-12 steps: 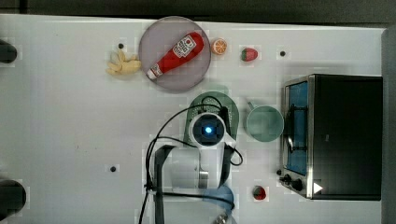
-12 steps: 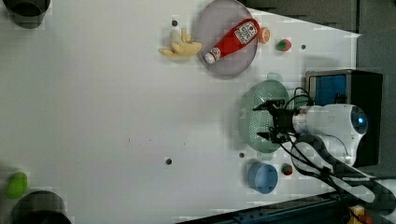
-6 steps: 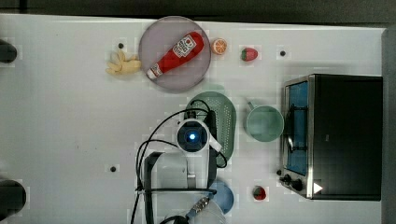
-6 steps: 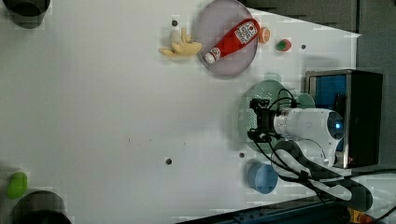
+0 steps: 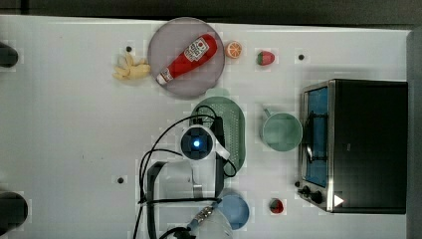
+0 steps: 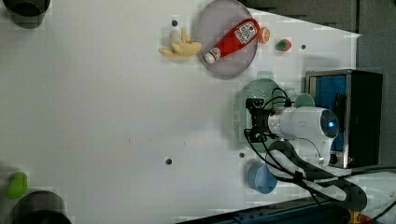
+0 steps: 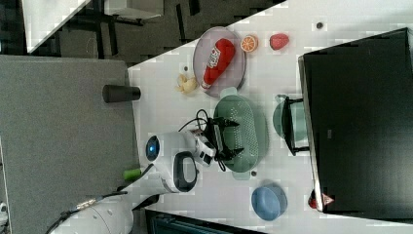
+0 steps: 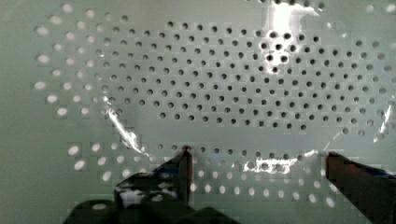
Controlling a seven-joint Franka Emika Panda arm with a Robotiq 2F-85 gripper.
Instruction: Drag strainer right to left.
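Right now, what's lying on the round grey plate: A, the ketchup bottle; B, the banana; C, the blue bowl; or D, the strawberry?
A: the red ketchup bottle lies across the grey plate, while the other three sit on the table off it.

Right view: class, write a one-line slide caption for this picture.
Open gripper over the green strainer, between the ketchup plate and the blue bowl, beside the oven.

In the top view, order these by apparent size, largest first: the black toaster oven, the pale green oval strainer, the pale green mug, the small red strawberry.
1. Black toaster oven
2. Pale green oval strainer, partly hidden by the arm
3. Pale green mug
4. Small red strawberry
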